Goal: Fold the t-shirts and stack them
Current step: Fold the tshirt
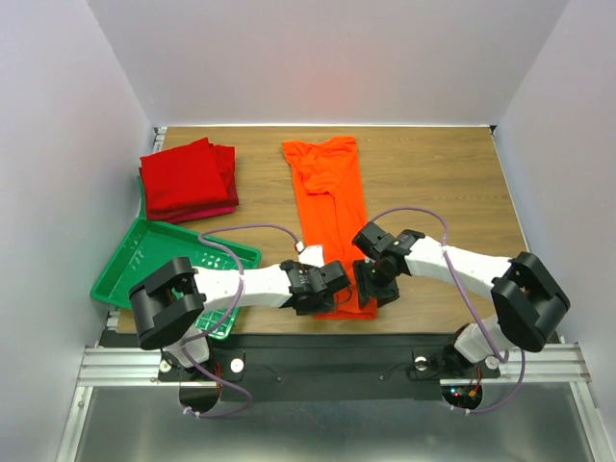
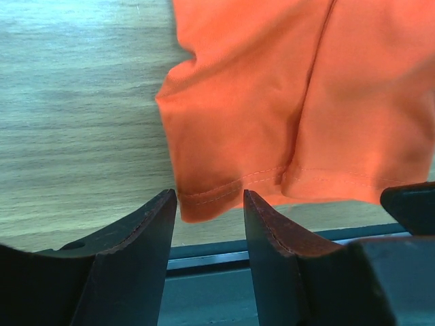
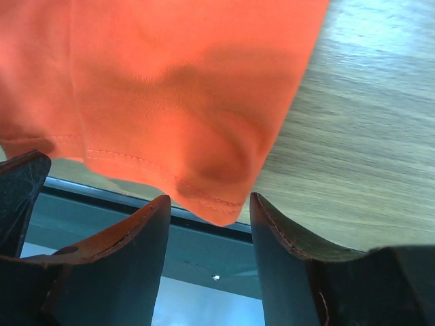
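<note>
The bright orange t-shirt [image 1: 330, 192] lies as a long narrow strip down the middle of the wooden table, its hem at the near edge. My left gripper [image 1: 322, 286] is open over the hem's left corner [image 2: 204, 200], jaws apart with the corner just beyond them. My right gripper [image 1: 375, 279] is open over the hem's right corner [image 3: 217, 204], which sits between the fingertips, not pinched. Deep red folded t-shirts [image 1: 189, 180] lie stacked at the far left.
A green plastic grid tray [image 1: 144, 252] sits at the near left beside the left arm. The table's near edge and metal rail [image 2: 272, 234] run right under both grippers. White walls enclose the table on three sides.
</note>
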Controlling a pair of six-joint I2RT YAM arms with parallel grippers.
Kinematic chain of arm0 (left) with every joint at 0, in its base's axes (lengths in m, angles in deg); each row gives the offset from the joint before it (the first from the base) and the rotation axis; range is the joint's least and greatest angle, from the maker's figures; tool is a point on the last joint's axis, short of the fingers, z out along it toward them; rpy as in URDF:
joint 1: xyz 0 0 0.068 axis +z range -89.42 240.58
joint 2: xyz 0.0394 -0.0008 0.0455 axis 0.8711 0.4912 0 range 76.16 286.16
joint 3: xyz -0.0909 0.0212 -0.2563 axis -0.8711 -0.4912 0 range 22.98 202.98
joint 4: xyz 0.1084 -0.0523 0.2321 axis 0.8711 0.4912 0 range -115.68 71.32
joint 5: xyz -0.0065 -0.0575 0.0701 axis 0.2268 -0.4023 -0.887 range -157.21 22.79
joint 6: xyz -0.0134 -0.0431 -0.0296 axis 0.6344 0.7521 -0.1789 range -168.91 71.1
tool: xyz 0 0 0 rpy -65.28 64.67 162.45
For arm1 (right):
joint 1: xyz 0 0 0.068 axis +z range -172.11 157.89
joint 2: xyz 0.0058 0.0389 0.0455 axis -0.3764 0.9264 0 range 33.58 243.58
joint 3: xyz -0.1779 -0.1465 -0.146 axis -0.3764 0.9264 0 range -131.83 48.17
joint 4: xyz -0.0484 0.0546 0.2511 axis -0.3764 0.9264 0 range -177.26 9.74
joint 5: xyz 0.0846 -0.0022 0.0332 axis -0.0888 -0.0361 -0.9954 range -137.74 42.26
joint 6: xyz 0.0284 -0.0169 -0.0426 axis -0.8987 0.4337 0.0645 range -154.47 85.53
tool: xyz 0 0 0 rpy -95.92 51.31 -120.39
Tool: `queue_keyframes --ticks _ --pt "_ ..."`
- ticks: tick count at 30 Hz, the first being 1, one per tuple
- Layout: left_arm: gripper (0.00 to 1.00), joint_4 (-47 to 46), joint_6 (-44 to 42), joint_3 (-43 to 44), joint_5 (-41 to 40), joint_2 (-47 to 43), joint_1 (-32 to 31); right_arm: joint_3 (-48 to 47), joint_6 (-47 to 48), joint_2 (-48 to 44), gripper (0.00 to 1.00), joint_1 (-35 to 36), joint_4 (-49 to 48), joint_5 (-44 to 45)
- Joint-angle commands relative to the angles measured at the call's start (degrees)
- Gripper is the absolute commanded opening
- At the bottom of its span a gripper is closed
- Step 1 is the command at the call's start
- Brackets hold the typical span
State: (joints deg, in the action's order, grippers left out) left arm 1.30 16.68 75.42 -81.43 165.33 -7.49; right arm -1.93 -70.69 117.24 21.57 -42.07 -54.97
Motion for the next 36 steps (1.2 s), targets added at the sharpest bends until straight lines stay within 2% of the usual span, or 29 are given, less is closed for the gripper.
queue_keyframes --ticks 1,4,8,9,14,15,16,19,22,25,36 --pt "0.54 -0.7 -0.5 -0.7 0.3 0.4 0.3 -1.8 0.3 1.2 0.56 1.5 -0.5 1.6" --pt "0.50 -1.8 -1.4 -0.3 1.4 2.4 0.3 -1.0 0.7 1.9 0.56 1.7 -0.5 3.0" --pt "0.36 -2.2 -1.9 0.3 2.4 4.8 0.3 -0.8 0.8 1.9 0.55 1.7 -0.7 5.9" --pt "0.28 -2.1 -1.9 0.2 2.6 5.1 0.3 -0.7 0.6 1.8 0.54 1.7 -0.7 6.9" --pt "0.05 -3.1 -0.3 -1.8 3.1 4.9 0.3 -0.5 0.5 1.3 0.41 1.7 -0.6 11.3" --pt "0.03 -3.1 -0.1 -2.1 3.1 4.8 0.3 -0.4 0.5 1.5 0.38 1.7 -0.6 11.7" --pt "0.01 -3.1 0.1 -2.4 3.2 4.5 0.4 -0.3 0.7 1.6 0.34 1.7 -0.6 11.9" --pt "0.00 -3.1 0.7 -2.7 3.1 3.9 0.3 -0.1 1.1 2.0 0.31 1.7 -0.7 11.4" --pt "0.00 -3.1 1.2 -3.4 3.2 3.4 0.3 -0.1 1.3 2.1 0.22 1.7 -0.6 11.9" --pt "0.00 -3.0 1.6 -3.8 3.2 2.9 0.4 0.5 1.3 1.4 0.00 1.7 -0.5 12.3" --pt "0.00 -2.2 4.5 -7.4 3.0 -0.6 0.3 1.4 -0.8 -4.5 0.04 -1.2 6.0 19.7"
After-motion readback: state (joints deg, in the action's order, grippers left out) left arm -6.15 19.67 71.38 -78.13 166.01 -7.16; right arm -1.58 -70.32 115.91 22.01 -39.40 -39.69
